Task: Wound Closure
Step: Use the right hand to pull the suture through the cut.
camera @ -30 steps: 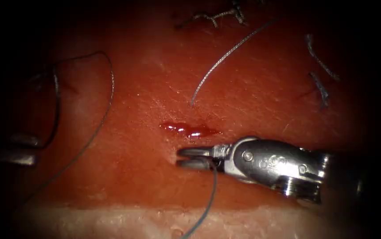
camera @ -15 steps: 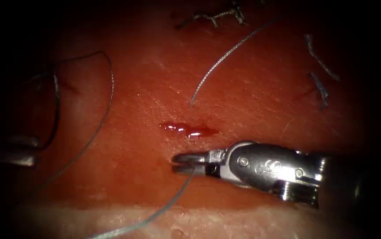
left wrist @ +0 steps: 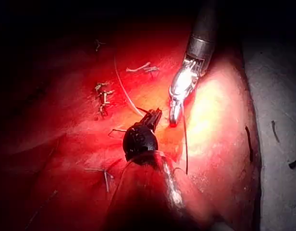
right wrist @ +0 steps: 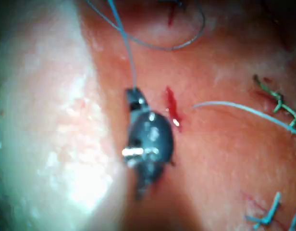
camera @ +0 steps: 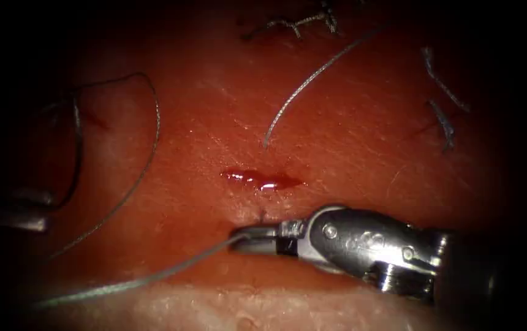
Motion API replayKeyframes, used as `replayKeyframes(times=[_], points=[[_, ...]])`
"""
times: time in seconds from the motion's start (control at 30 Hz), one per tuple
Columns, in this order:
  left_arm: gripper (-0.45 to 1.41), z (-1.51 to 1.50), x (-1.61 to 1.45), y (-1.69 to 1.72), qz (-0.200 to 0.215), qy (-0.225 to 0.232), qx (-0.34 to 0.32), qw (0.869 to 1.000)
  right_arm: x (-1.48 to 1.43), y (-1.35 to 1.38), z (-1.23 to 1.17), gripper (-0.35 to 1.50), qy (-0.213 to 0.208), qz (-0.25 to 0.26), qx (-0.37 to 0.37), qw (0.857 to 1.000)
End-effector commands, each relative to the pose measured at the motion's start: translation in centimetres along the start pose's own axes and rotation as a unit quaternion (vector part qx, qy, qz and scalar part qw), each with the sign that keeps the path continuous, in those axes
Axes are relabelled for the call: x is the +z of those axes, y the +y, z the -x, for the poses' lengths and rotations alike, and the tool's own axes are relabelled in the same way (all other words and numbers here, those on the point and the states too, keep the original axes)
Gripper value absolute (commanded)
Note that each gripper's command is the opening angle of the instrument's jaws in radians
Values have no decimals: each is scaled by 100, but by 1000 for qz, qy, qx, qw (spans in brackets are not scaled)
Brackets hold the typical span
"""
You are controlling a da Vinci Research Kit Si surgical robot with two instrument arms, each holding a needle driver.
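The right tool (camera: pixel 246 238) lies just below the small cut (camera: pixel 262 179), which holds red fluid. Its jaws are shut on the thread (camera: pixel 141 281), which runs left along the tissue's pale near edge. In the right wrist view the same jaws (right wrist: pixel 133 94) hold the thread (right wrist: pixel 122 36). Far left of the cut, the left tool (camera: pixel 27 208) sits in shadow. It seems shut on the lower end of the dark curved needle (camera: pixel 79 144), which is clear of the tissue. The left tool (left wrist: pixel 153 118) is dark, with the right tool (left wrist: pixel 173 119) beside it.
The stitch's other thread end comes out of the tissue just above the cut. Finished stitches sit at the top (camera: pixel 300 23) and at the right (camera: pixel 444 125). A thread loop (camera: pixel 153 122) arcs over the tissue left of the cut. The tissue's pale fatty edge (camera: pixel 276 309) runs along the front.
The right tool has moved down toward the near edge and its jaws have closed. The thread that hung straight down from it has swung to run leftward. The left tool has not moved.
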Motion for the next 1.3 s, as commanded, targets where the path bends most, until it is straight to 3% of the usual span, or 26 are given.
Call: replayKeyframes(times=[0.03,0.2,0.37,0.63,1.1,1.2,1.3], points=[[-45,2,6,-5,0,0,1,1000,9,-3,2,-35,-1,-9,16,1000],[-45,3,6,-5,0,0,1,1000,7,-11,3,-35,-4,-29,96,995],[-45,3,7,-5,2,0,1,1000,1,-25,8,-35,3,-77,176,981],[-45,5,7,-5,2,0,2,1000,-3,-71,1,-35,1,-156,241,958],[-45,7,9,-6,1,0,3,1000,12,-167,-27,-35,-33,-296,236,925],[-45,7,9,-6,1,0,3,1000,14,-181,-30,-35,-45,-323,226,918],[-45,7,9,-6,1,0,3,1000,15,-175,-27,-35,-39,-315,227,921]])
